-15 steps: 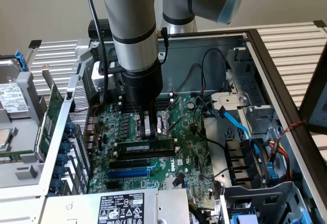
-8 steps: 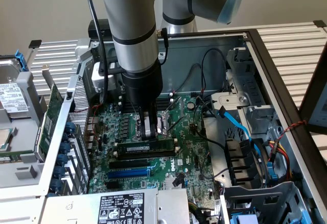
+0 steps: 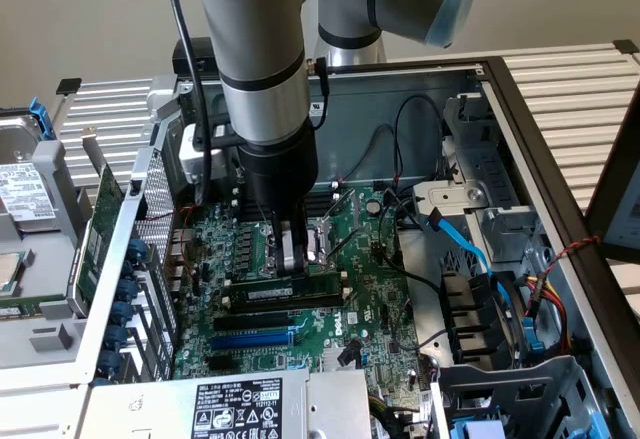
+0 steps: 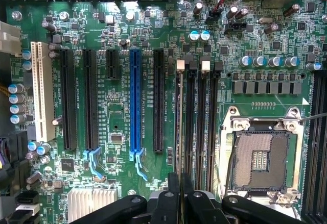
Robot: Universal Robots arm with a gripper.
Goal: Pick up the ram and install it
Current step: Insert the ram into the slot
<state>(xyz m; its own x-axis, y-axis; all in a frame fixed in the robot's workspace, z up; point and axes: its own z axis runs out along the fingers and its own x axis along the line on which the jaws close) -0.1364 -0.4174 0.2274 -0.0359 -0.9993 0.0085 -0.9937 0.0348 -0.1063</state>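
Note:
The ram, a thin green stick with a white label, stands on edge in a black memory slot on the motherboard. My gripper reaches straight down onto the middle of its top edge. In the wrist view the ram appears edge-on as a thin line in the outermost of the memory slots, next to the black expansion slot. The gripper is shut on that edge, its black fingers close together.
The open CPU socket lies just beyond the memory slots. A blue expansion slot and a white slot lie on the other side. Blue cables and drive bays fill the exterior view's right. A loose green card and a hard drive sit outside the case.

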